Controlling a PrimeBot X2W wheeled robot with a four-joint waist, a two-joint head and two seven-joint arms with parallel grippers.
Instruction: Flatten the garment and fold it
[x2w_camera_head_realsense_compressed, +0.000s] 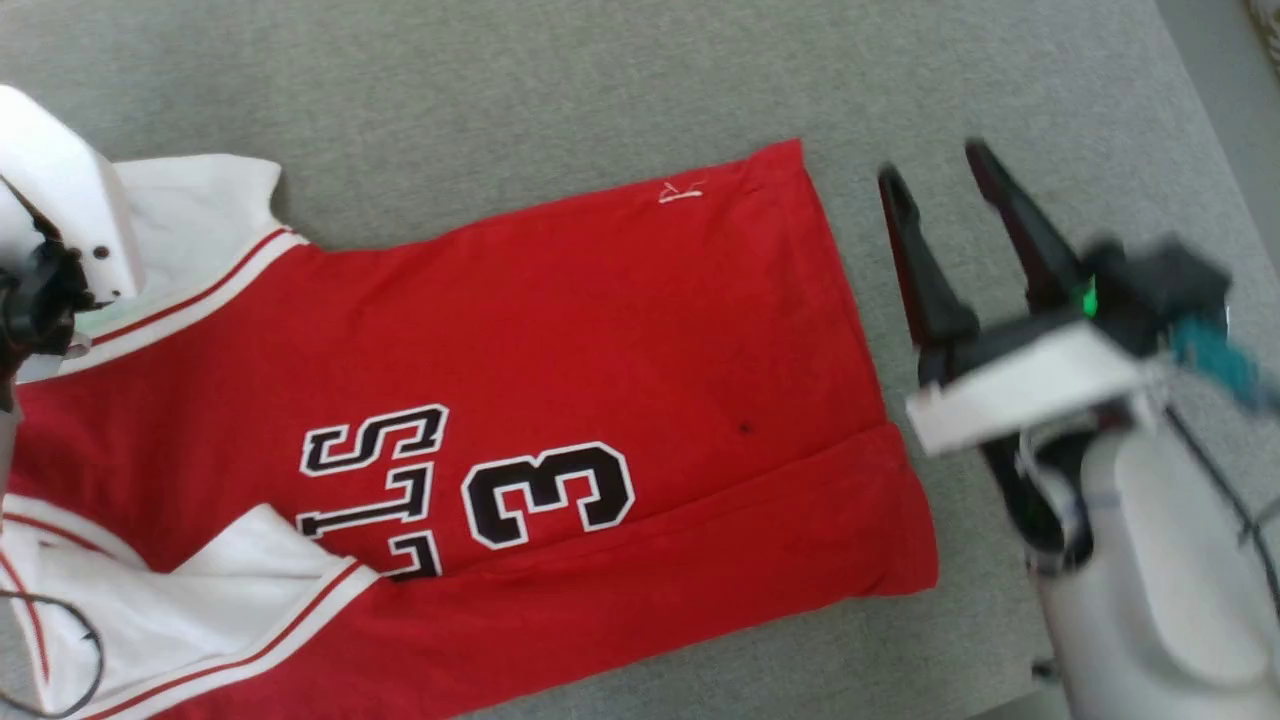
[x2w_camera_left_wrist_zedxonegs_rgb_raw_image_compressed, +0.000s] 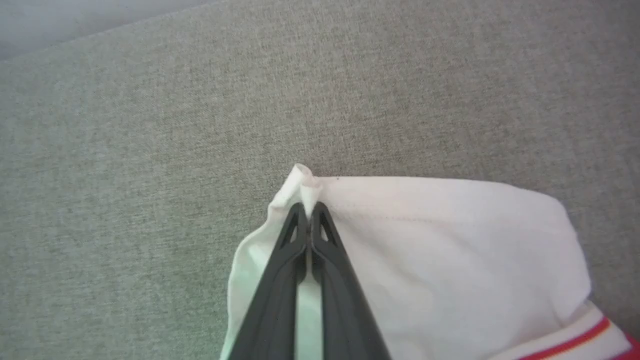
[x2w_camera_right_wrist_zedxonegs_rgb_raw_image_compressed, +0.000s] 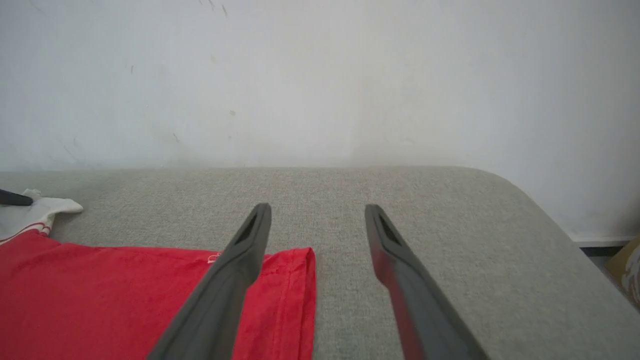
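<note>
Right forearm (x2w_camera_head_realsense_compressed: 1150, 580): pale casing, at the near right corner of the surface (x2w_camera_head_realsense_compressed: 500, 80), closest to the head camera.
Right gripper (x2w_camera_head_realsense_compressed: 928, 160): fingers spread well apart, gripping nothing; it was held over bare grey fabric just beside the garment hem, on the side toward the right edge of the surface.
Contact, right: neither finger touched the fabric.
Garment (x2w_camera_head_realsense_compressed: 600, 330): red jersey, laid front-up and lengthwise across the surface, with the hem toward the right edge and the collar end toward the left edge.
Near long side: a red strip was folded over onto the body, its crease running from the hem toward the lettering.
Markings: black white-outlined letters and a "3" were visible, partly covered by the folded strip.
Near sleeve (x2w_camera_head_realsense_compressed: 250, 590): white with red stripes, lying over the front at the near left corner.
Far sleeve (x2w_camera_left_wrist_zedxonegs_rgb_raw_image_compressed: 450, 250): white, lying toward the far left of the surface.
Left gripper (x2w_camera_left_wrist_zedxonegs_rgb_raw_image_compressed: 310, 207): fingers pressed together, pinching the edge of the far sleeve; a small bunch of cloth stood out past the tips.
Wall (x2w_camera_right_wrist_zedxonegs_rgb_raw_image_compressed: 320, 75): pale, behind the far edge of the surface.
</note>
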